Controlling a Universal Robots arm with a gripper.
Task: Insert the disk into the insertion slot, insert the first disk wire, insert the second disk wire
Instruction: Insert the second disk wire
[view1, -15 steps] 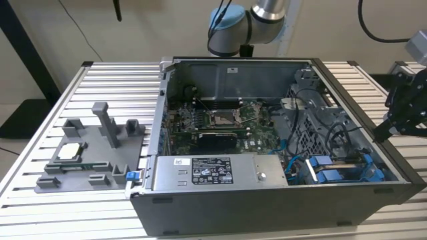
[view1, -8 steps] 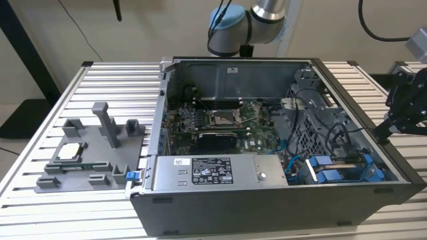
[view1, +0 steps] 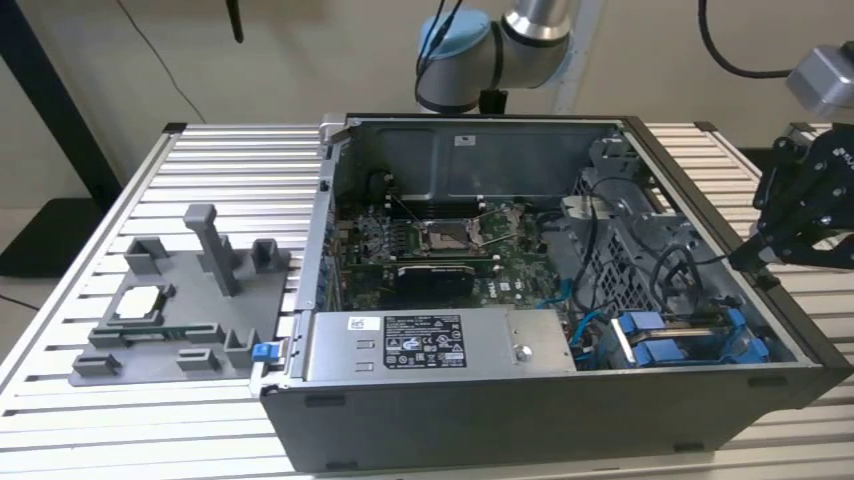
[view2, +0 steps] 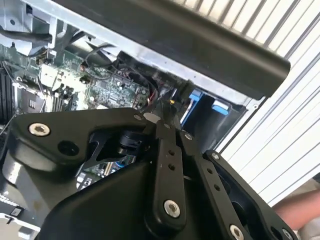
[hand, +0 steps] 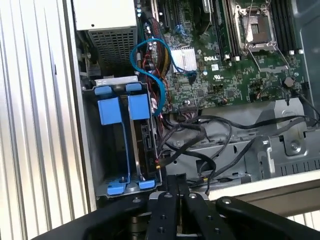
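**Shut jaws at the case rim, loose wires close by**

The chief risk, as I judge it, is a snag. The gripper (hand: 175, 183) hangs at the edge of the open computer case (view1: 561, 420), just above a tangle of black wires (hand: 215, 150) that loop across the grey metal beside the drive bay. A descent off-line could hook a loop and drag it, or press a connector down crooked. A blue cable (hand: 150, 62) also arcs from the motherboard (hand: 225, 65) toward the bay and lies in the same crowded corner. The dark case wall (view2: 200, 45) runs close under the linkages in the second wrist view, so a low sideways move could strike it.

In both wrist views the jaws are drawn together, the fingertips (view2: 166, 117) meeting. They hold a thin black wire, though it is hard to make out. They do not touch the bay. In the exterior view the gripper (view1: 745, 260) sits over the case's wall on the exterior view's right.

The disk (hand: 139, 106) appears, by its blue carrier, to stand edge-on in the insertion slot (hand: 111, 155), in the case corner beside the power supply (view1: 441, 345). Its silver face is hidden, so I cannot tell how fully it is seated. A second blue carrier (hand: 109, 111) stands just beside it. The case rests on a slatted desk (view1: 200, 150).
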